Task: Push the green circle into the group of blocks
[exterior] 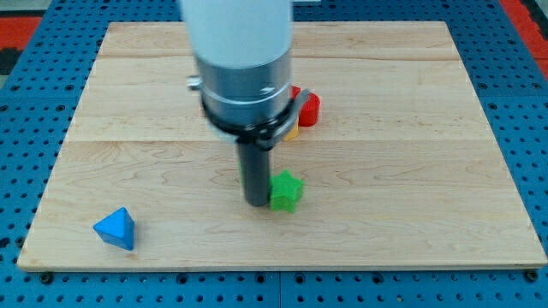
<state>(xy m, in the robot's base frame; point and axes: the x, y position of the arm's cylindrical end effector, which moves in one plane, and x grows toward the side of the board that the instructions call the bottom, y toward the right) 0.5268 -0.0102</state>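
Broadly, the wooden worktop (411,128) carries everything. No jawed end effector exists, only my tip (256,203), holding nothing and touching the left side of a green block (286,191); its shape is a star, its long axis and heading are unclear. Red block (309,109) and yellow block (292,132) sit above; blue pyramid (116,229) lower-left.

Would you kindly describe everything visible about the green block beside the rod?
The green block is small, bright and matte, with a jagged, star-like outline rather than a clean circle. It lies flat on the pale wooden board, below the view's centre. My tip stands right at its left edge, apparently touching it. Red and yellow blocks sit apart, towards the view's top, partly hidden by the arm.
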